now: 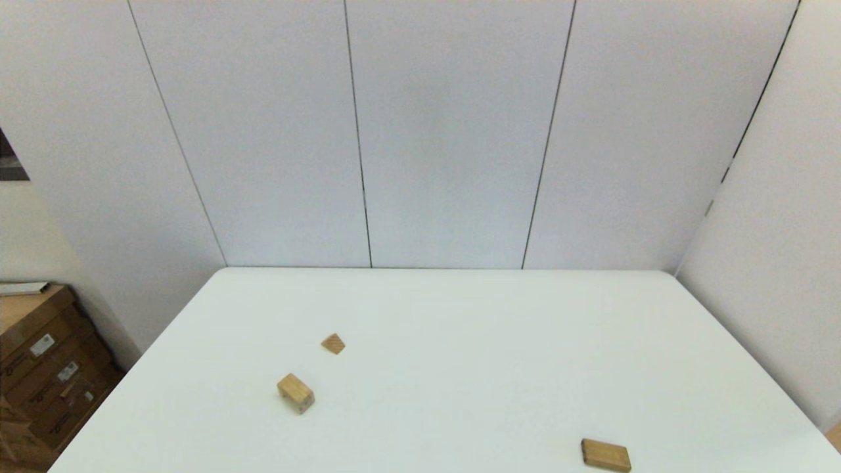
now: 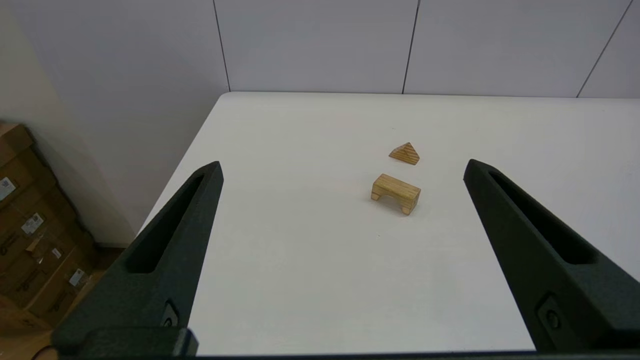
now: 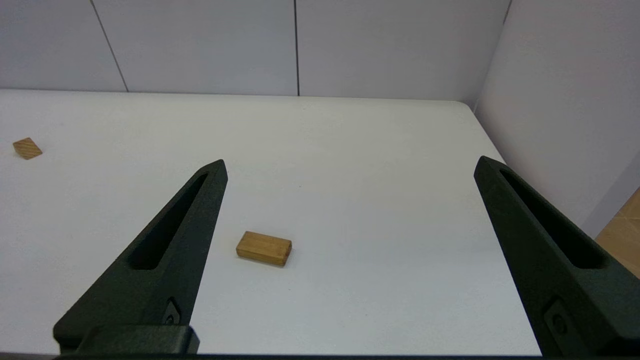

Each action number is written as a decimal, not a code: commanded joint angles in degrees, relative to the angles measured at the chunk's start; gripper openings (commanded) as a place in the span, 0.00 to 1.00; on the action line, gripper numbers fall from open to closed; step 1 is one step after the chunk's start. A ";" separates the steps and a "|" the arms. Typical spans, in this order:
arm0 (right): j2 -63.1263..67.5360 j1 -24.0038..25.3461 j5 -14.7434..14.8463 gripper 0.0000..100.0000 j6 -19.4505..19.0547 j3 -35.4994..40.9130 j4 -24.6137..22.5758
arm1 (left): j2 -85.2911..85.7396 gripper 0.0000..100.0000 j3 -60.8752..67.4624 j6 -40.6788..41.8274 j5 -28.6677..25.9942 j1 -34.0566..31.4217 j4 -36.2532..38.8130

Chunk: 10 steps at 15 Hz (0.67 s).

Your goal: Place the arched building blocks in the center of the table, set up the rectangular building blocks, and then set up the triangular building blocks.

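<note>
The arched block point(image 1: 295, 393) point(image 2: 396, 193), chunky light wood with a hollow on its underside, stands on the white table point(image 1: 460, 341) at the left. Just beyond it lies the small striped triangular block point(image 1: 333, 343) point(image 2: 405, 153) point(image 3: 27, 148). The flat tan rectangular block point(image 1: 605, 454) point(image 3: 264, 248) lies near the front edge on the right. Neither arm shows in the head view. My left gripper point(image 2: 342, 172) hangs open well back from the arched block. My right gripper point(image 3: 350, 167) is open too, held back from the rectangular block, which lies flat.
White panel walls close the table's far side and right side. Cardboard boxes point(image 1: 46, 368) point(image 2: 30, 235) are stacked on the floor off the table's left edge. The table's left edge point(image 2: 185, 150) runs close to the left gripper.
</note>
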State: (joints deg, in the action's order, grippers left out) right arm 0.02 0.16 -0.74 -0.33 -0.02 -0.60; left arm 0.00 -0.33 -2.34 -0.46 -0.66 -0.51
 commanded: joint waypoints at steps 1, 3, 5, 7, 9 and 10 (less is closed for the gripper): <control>-0.02 0.02 -0.05 1.00 -0.02 -0.06 -0.02 | -0.09 1.00 -0.02 -0.03 0.02 -0.04 -0.02; -0.02 0.02 -0.05 1.00 -0.02 0.02 -0.02 | -0.09 1.00 -0.02 -0.03 0.02 -0.04 -0.02; -0.02 0.02 -0.05 1.00 -0.02 -0.06 -0.02 | -0.09 1.00 -0.02 -0.03 0.02 -0.04 -0.02; -0.02 0.02 -0.05 1.00 -0.02 0.02 -0.02 | -0.09 1.00 -0.02 -0.03 0.02 -0.04 -0.02; -0.02 0.02 -0.05 1.00 -0.02 -0.06 -0.02 | -0.09 1.00 -0.02 -0.12 0.02 -0.04 -0.02; -0.02 0.02 -0.05 1.00 -0.02 0.02 -0.02 | -0.09 1.00 -0.02 0.14 -0.15 -0.04 -0.02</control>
State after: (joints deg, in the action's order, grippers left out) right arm 0.02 0.16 -0.74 -0.33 -0.02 -0.57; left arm 0.00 -0.33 -2.30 -0.49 -0.66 -0.52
